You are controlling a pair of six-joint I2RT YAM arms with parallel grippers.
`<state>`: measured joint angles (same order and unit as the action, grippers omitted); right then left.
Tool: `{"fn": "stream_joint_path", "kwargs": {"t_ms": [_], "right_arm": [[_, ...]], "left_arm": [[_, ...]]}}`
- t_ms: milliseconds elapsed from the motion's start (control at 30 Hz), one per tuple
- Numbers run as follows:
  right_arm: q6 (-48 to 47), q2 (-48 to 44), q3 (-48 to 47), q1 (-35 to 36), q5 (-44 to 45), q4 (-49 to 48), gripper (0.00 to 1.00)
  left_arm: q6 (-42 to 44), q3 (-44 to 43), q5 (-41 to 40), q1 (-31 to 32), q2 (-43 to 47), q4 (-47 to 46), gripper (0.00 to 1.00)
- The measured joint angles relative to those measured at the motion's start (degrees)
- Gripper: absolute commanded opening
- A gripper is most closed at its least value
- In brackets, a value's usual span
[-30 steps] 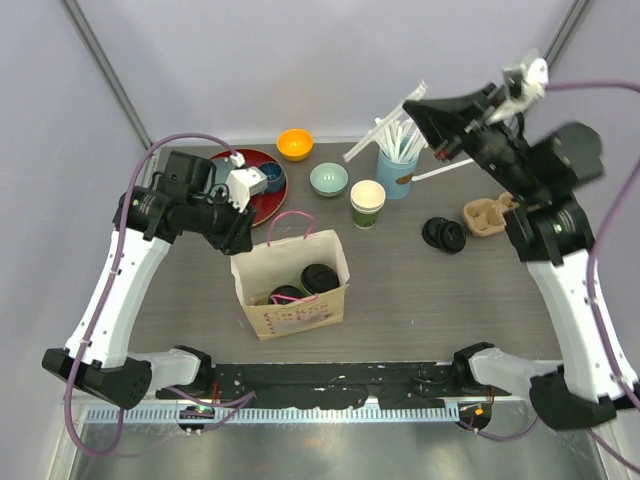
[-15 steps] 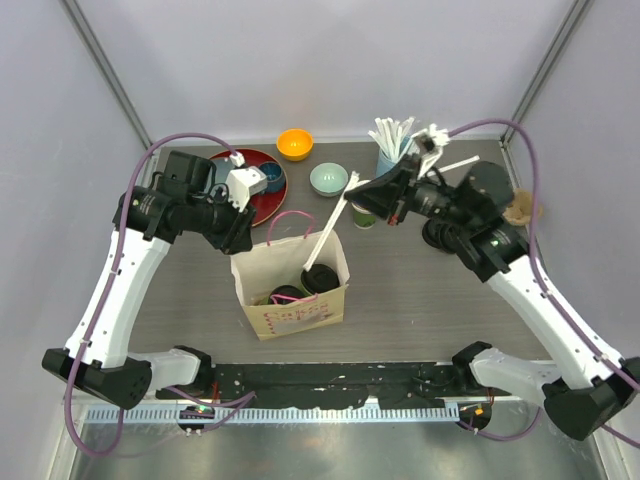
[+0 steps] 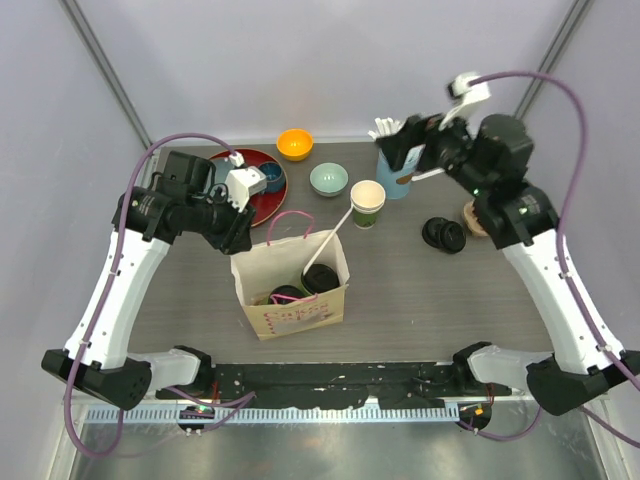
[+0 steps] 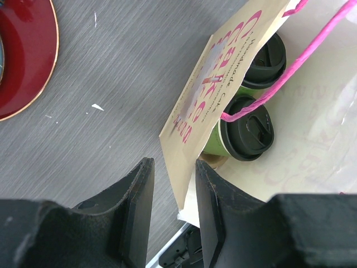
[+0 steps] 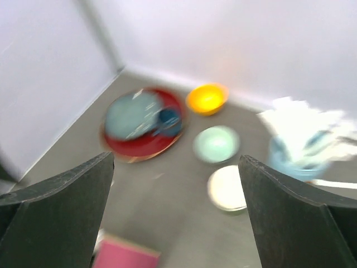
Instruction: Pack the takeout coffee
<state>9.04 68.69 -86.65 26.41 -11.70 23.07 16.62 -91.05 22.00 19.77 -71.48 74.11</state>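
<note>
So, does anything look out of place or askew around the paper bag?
Yes: a white stick leans slanted out of the paper bag, its foot beside a lidded cup, its top over the rim toward the unlidded cup. Nothing looks spilled.

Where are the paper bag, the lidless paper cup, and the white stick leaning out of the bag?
paper bag (image 3: 300, 312): top external view, on its printed front wall.
lidless paper cup (image 3: 367, 195): top external view, on its cream inside.
white stick (image 3: 329, 238): top external view, on the middle of its shaft.
</note>
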Motion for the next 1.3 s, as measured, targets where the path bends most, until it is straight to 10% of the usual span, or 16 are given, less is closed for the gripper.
{"fn": "stream_joint_path", "kwargs": {"t_ms": [167, 400, 700, 1300], "right_arm": [[2.16, 5.14, -8.09, -16.63, 9.05, 0.66, 0.99], [11.15, 36.65, -29.51, -32.48, 23.43, 7.5, 0.95], [12.61, 74.38, -52.46, -32.24, 29.05, 23.02, 0.76], [-6.19, 81.4, -56.15, -20.13, 37.68, 15.19, 0.86]], "left_arm": [[0.02, 0.0, -0.13, 0.0, 0.0, -0.02, 0.39], [0.02, 0.0, -0.85, 0.0, -0.02, 0.04, 0.39], [0.02, 0.0, -1.68, 0.0, -0.68, 0.07, 0.39], [0.02, 0.0, -2.19, 0.0, -1.79, 0.26, 0.38]]}}
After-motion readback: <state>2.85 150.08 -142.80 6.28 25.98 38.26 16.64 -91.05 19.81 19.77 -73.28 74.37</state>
